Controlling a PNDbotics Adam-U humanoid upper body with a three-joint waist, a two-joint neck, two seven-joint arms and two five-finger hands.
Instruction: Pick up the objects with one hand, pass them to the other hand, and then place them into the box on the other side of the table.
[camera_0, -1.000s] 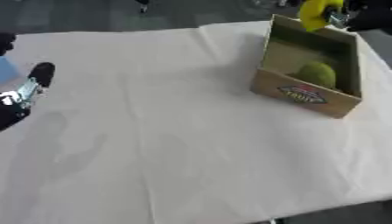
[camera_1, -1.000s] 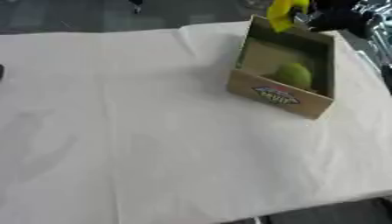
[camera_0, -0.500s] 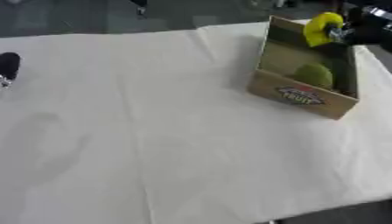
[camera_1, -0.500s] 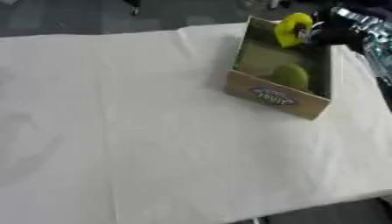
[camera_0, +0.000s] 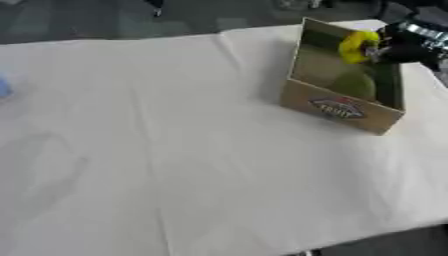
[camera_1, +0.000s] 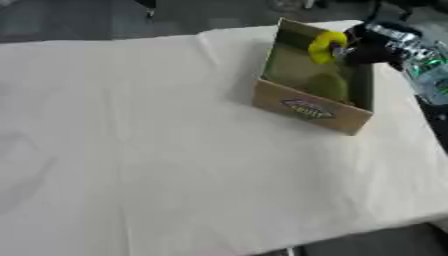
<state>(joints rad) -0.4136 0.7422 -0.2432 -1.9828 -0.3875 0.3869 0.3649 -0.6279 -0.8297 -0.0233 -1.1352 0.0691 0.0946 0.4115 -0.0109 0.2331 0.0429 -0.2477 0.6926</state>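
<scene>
- At table's far right corner: cardboard box (camera_0: 339, 107), front label reads "FRUIT", green object (camera_0: 354, 84) inside.
- Right hand (camera_1: 378, 44) grasping yellow object (camera_1: 325, 47) above box.

Robot test room or lab, worktop (camera_0: 175, 150) draped in a plain white cloth, dark grey floor (camera_0: 105, 20) beyond its far edge, black robot arm (camera_1: 385, 42) reaching in, cardboard box (camera_1: 311, 107) on the cloth

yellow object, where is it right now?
Upper right of both eye views: the yellow object is held by the right hand just above the open cardboard box, over the green object already lying inside.
</scene>
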